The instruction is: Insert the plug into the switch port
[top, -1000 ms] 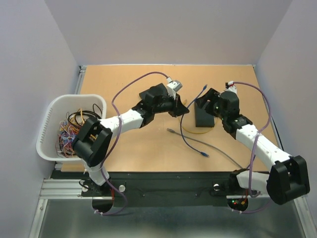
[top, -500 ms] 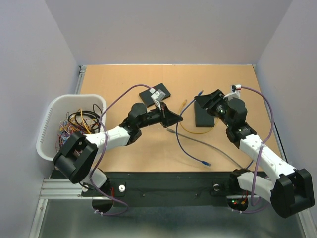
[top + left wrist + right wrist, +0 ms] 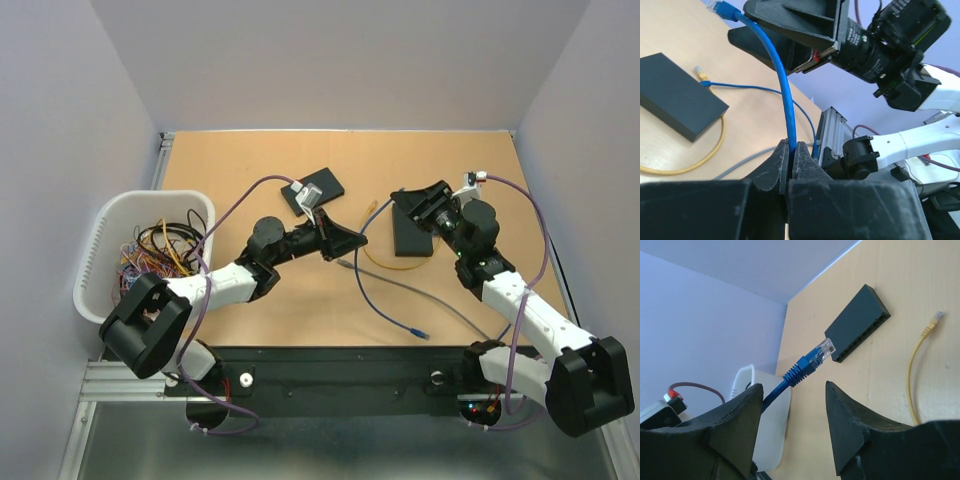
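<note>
L pincer (image 3: 790, 148) clenched on blue cable (image 3: 783, 85), gripping it a short way back from the plug (image 3: 816, 356). Cable arches up out of the grip. Plug end held off the desk (image 3: 250, 165), approx mid-desk, a bit toward far edge.

R pincer (image 3: 794, 389) released. Its fingers (image 3: 735, 415) stand either side of the plug w/ a gap on both sides; no contact seen in R wrist view.

Switch (image 3: 312, 188): flat black box lying left of ctr, toward far edge. Port row shows in R wrist view, on the side turned toward the plug. Plug well apart from it, not in any port.

2nd black box (image 3: 415, 238) right of ctr, partly under R pincer. Yellow cable (image 3: 385, 262) curls past its near-left corner; yellow connector (image 3: 372, 205) just beside its left side.

Grey cable (image 3: 420, 298) runs from ctr toward near edge. Blue cable's far end lies close to near edge.

White basket (image 3: 105, 235) of mixed wires at desk's left edge.
</note>
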`<state>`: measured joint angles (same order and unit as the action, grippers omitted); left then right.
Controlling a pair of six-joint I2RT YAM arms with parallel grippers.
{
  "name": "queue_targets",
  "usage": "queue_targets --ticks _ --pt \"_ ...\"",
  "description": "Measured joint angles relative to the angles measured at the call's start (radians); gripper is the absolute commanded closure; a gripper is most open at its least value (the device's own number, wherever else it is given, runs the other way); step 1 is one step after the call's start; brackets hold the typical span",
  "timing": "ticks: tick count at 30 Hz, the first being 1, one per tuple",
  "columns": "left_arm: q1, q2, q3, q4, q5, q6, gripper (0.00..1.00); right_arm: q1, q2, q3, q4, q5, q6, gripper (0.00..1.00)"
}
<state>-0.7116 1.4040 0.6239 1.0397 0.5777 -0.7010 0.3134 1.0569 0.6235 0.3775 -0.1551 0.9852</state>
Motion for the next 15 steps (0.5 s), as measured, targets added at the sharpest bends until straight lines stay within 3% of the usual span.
queue_targets --ticks 15 --pt "0.000 0.020 -0.046 0.205 0.051 -0.134 1.00 0.000 0.035 0.001 0.112 -0.028 0.071 0.48"
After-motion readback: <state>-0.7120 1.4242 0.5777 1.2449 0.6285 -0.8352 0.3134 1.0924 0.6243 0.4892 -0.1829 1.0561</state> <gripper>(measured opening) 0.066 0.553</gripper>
